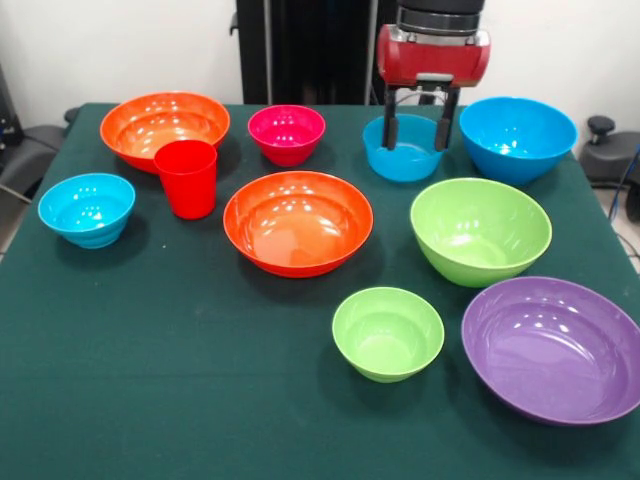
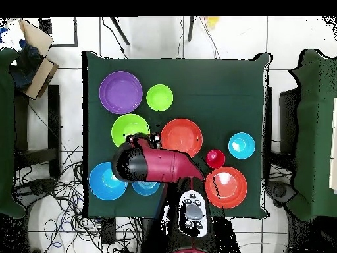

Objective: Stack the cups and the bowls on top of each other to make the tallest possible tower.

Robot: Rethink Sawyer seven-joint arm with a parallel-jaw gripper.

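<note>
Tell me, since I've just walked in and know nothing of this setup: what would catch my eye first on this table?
Bright plastic bowls lie scattered singly over the dark green table, nothing stacked yet; the wide purple bowl at the front view's lower right looms largest. The red and black gripper hangs open by the large green bowl's edge. A lone red cup stands upright beside an orange bowl.

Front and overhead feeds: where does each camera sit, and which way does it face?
Front view: across the table, facing the robot; the claw hangs open in front of a small blue bowl.
Overhead view: above the table, looking straight down; the red arm reaches up from the bottom edge.
Shared: the central orange bowl, the red cup and the purple bowl, turned half round between views.
</note>
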